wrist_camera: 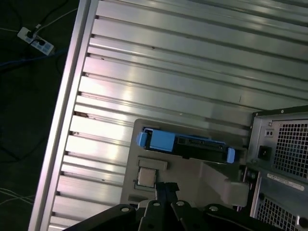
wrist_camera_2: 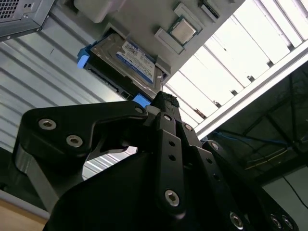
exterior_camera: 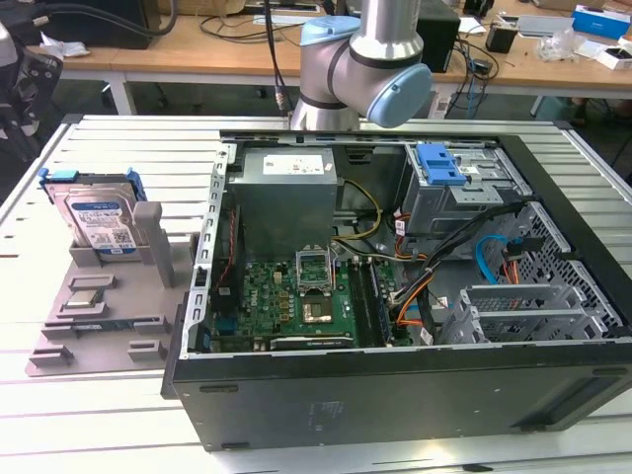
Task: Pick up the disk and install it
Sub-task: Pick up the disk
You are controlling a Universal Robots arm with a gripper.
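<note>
The disk (wrist_camera_2: pixel 136 60) sits apart from the pincer (wrist_camera_2: pixel 166 100), beyond its closed tips.

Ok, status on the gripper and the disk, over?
Black gripper shut, empty, touching nothing. Silver rectangular hard drive with blue plastic frame leans in grey plastic stand, untouched. Grey upright post close beside it.
</note>
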